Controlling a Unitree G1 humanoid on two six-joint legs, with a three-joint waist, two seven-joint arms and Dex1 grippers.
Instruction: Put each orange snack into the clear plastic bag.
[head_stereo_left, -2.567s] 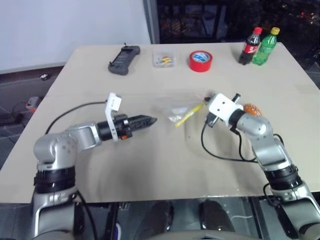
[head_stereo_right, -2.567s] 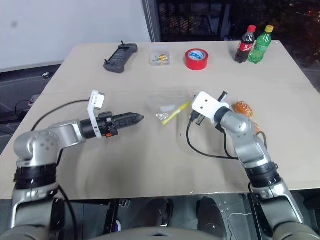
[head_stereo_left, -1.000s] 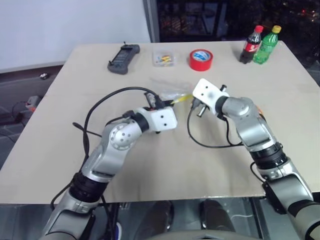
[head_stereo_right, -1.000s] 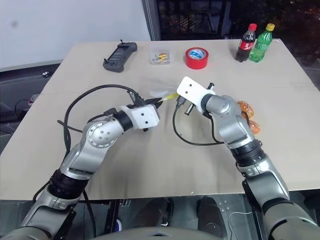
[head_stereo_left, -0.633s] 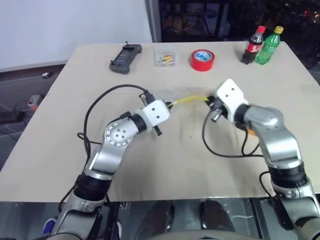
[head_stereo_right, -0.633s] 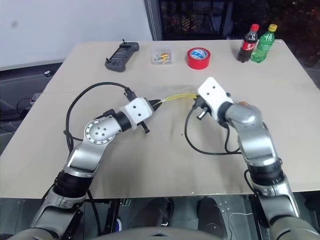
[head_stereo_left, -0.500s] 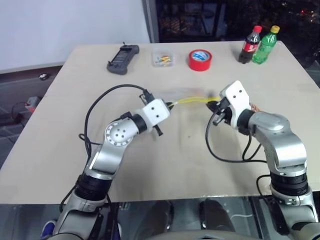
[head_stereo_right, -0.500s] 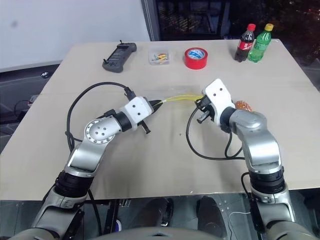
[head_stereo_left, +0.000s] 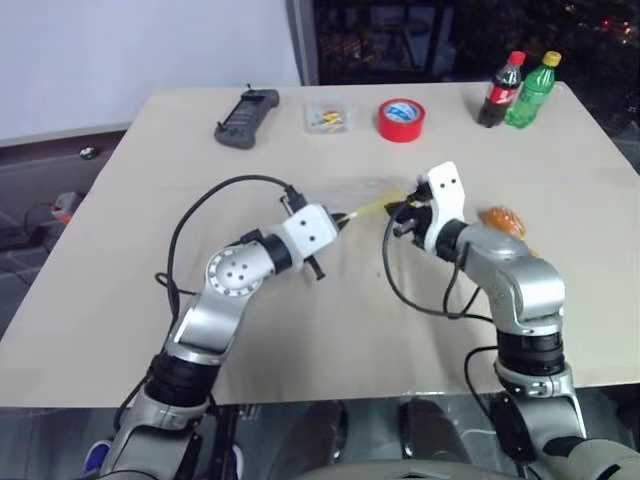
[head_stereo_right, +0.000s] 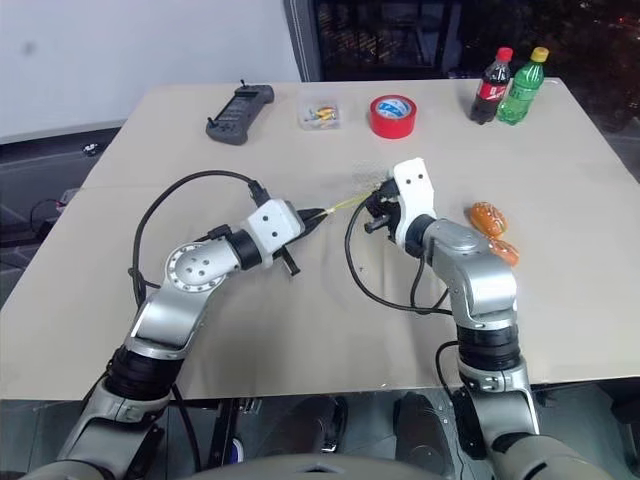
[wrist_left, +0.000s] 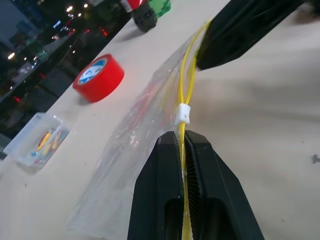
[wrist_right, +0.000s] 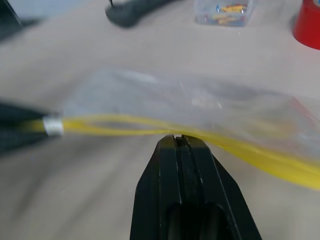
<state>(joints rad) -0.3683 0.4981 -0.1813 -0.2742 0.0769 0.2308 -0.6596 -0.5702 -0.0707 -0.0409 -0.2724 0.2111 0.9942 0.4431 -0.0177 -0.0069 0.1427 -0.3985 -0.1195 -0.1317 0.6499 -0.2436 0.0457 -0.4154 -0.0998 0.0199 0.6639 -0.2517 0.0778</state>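
Note:
The clear plastic bag (head_stereo_left: 372, 192) hangs just above the table's middle, held by its yellow seal strip (head_stereo_right: 345, 205). My left gripper (head_stereo_left: 340, 215) is shut on one end of the strip, just behind a white slider (wrist_left: 183, 114). From the other side my right gripper (head_stereo_left: 396, 212) is shut on the same strip; its tips (wrist_right: 179, 142) pinch the yellow edge. Two orange snacks (head_stereo_right: 488, 215) (head_stereo_right: 503, 250) lie on the table to the right of my right arm, apart from both grippers.
Along the table's far edge lie a black remote (head_stereo_left: 248, 120), a small clear box (head_stereo_left: 328, 120) of colourful bits, a red tape roll (head_stereo_left: 401, 120), a cola bottle (head_stereo_left: 500, 90) and a green bottle (head_stereo_left: 528, 90). Black cables loop beside both arms.
My right gripper has shut on the bag's yellow strip, rolled at the wrist and drawn closer to the left gripper. The left gripper has shut on the strip too.

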